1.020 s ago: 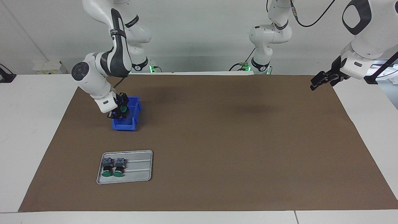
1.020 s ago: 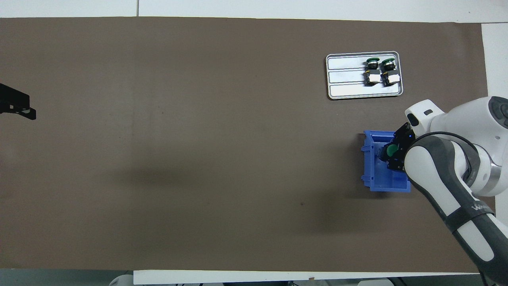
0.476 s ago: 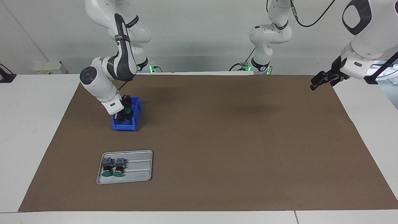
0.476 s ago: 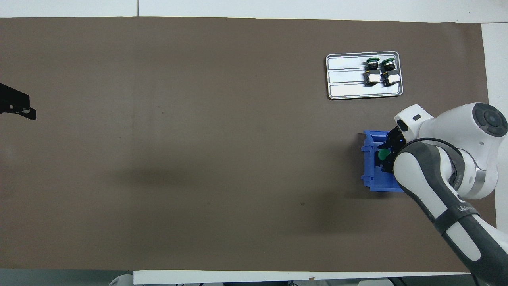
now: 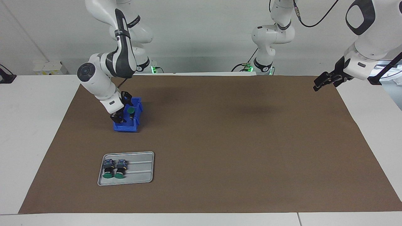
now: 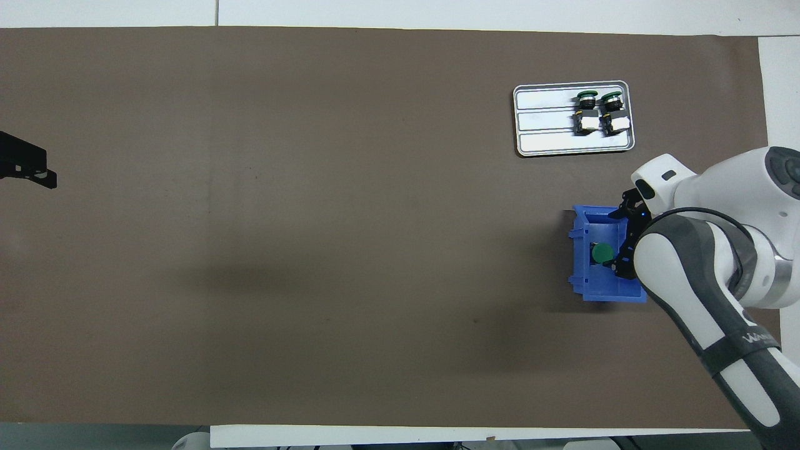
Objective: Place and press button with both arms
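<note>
In the facing view's lower left, two spare green-capped push-buttons [image 5: 114, 169] lie in the ribbed grey metal tray [image 5: 141, 169] on the counter. Above it, the green-capped button [image 5: 130, 110] stands placed in the small blue plastic bin [image 5: 125, 127], the right gripper [image 5: 122, 106] over it, jaws released. Pressing appears undone; the left gripper [image 5: 325, 81] waits at upper right, jaws open.

No readable text anywhere. Pale lettering runs along my right arm's [image 6: 744, 340] dark forearm band, too small to make out. Nothing else is marked.
</note>
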